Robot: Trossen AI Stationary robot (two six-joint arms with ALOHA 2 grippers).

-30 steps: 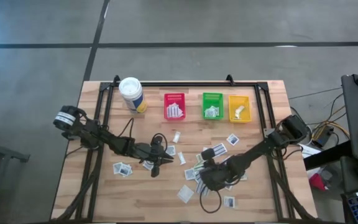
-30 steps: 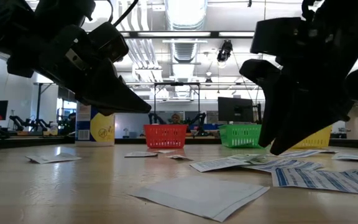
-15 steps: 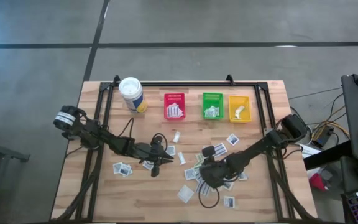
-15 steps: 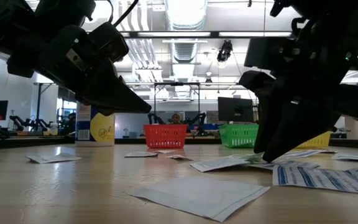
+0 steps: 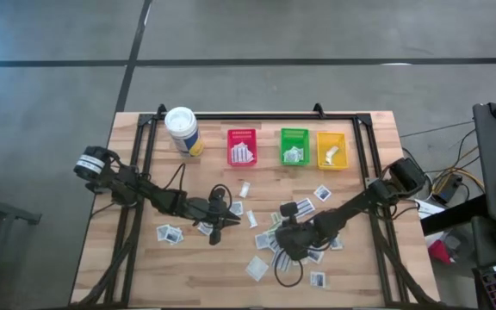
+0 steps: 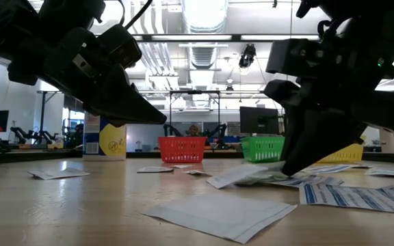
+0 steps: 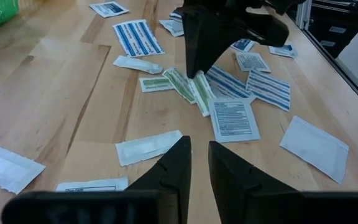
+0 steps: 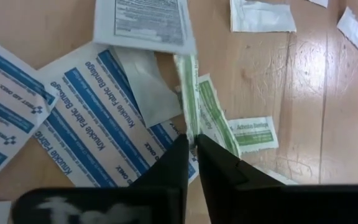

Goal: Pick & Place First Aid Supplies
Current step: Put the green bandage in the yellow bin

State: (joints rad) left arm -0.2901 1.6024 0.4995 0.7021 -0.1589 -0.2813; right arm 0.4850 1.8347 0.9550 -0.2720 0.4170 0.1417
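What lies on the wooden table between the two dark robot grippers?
In the high view, one small oblong white packet lies between the left gripper and right gripper; otherwise bare wood.

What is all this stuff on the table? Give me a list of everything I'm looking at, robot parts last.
Table: one, light wood, under everything.
Canister: one, white with yellow label, far left of the table.
Red bin: one, far side, holds white packets.
Green bin: one, beside the red bin, holds a packet or two.
Yellow bin: one, right of the green bin, holds something white.
Packets: many, white, some blue or green printed, scattered over the table's middle and near side.
Left gripper: one, dark, above the table left of centre, holding nothing.
Right gripper: one, dark, fingers pinching a green-striped packet in the pile.
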